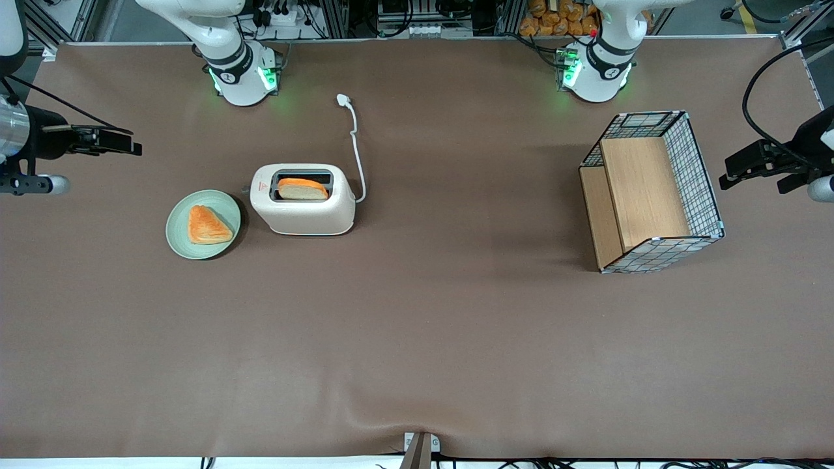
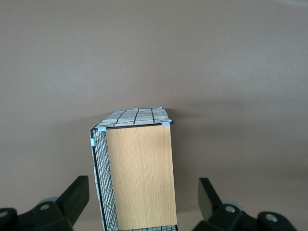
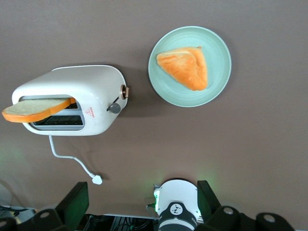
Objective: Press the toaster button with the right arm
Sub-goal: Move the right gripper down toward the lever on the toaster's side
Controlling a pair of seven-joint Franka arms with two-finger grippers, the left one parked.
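Gripper (image 1: pixel 133 148) open wide and empty, raised near the working arm's end of the tabletop (image 1: pixel 417 339), well apart from toaster (image 1: pixel 303 198). Button (image 3: pixel 114 108) on toaster's narrow end beside plate (image 1: pixel 176 238), apparently unpressed; whole approach and press remaining.

A smooth, softly glossy cream plastic shell is shown on the toaster (image 3: pixel 72 98) below the matt black gripper (image 3: pixel 139 204), a smooth satin-glazed finish on the pale green plate (image 3: pixel 190 66), and matt brown cloth-like covering on the table (image 1: pixel 417 326).
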